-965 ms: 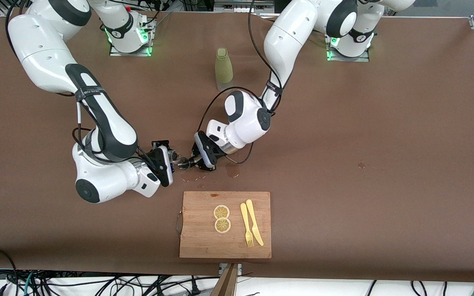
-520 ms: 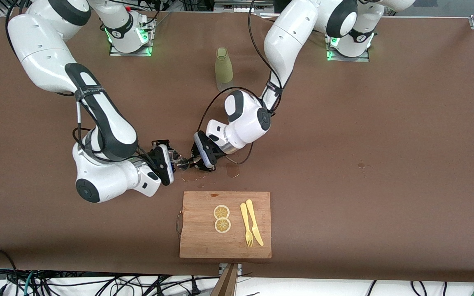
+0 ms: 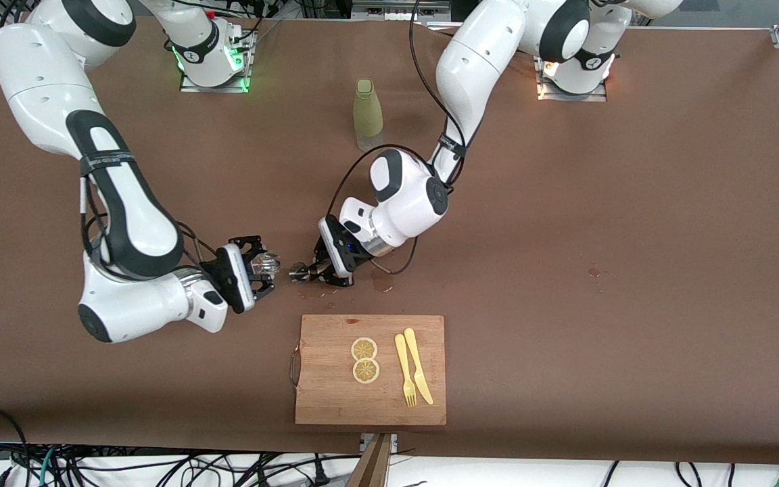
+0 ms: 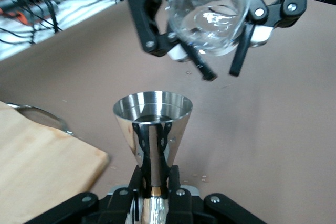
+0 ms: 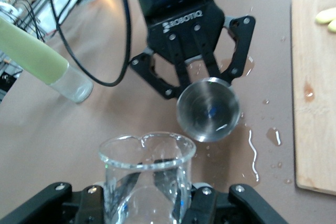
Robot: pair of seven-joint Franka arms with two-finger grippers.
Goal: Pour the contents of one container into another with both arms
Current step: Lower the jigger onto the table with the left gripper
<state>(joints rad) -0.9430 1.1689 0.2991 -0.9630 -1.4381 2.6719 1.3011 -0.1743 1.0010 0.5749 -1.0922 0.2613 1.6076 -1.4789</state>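
Left gripper [image 3: 316,269]: clamped on the silver jigger [image 3: 299,272] at its waist, held over the wet patch of table [image 3: 565,203] just above the cutting board [image 3: 369,399].
Right gripper [image 3: 259,266]: closed around the clear glass cup [image 3: 266,264], beside the jigger, a gap between them.
Writing: "ROBOTIQ" in white on the left gripper's black body [image 5: 184,17].
Green bottle [image 3: 367,111]: upright, near the arm bases.

Left tool [image 3: 313,270] grips the jigger [image 3: 298,272], apart from right tool [image 3: 264,269] gripping the glass cup [image 3: 265,264].
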